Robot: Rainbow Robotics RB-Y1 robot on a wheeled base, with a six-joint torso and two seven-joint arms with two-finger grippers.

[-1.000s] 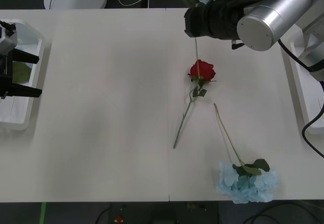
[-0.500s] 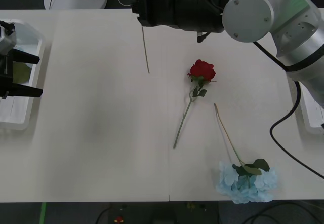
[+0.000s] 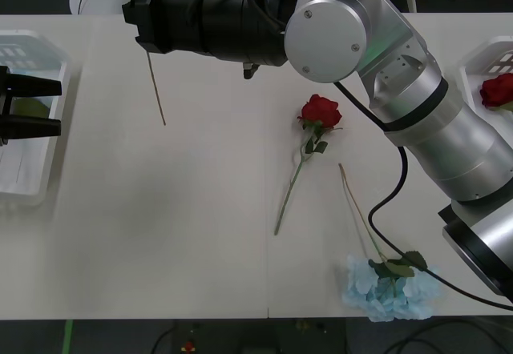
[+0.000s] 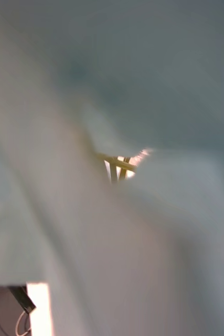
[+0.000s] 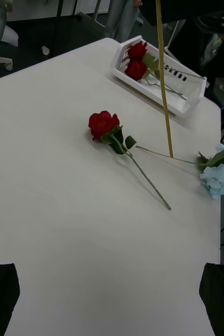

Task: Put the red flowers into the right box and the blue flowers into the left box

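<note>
The right gripper (image 3: 140,18), jaws shut, carries a thin stem (image 3: 155,90) over the desk's far-left part (left gripper (image 3: 28,106) spread wide above the left box (image 3: 32,190)).

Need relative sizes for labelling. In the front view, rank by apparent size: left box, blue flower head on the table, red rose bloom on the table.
1. left box
2. blue flower head
3. red rose bloom

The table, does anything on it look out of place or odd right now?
Nothing is damaged or spilled. One red rose and one blue hydrangea lie loose on the table, unsorted; the hydrangea's head sits at the near edge. The right pincer carries a long stem dangling over the table.
</note>
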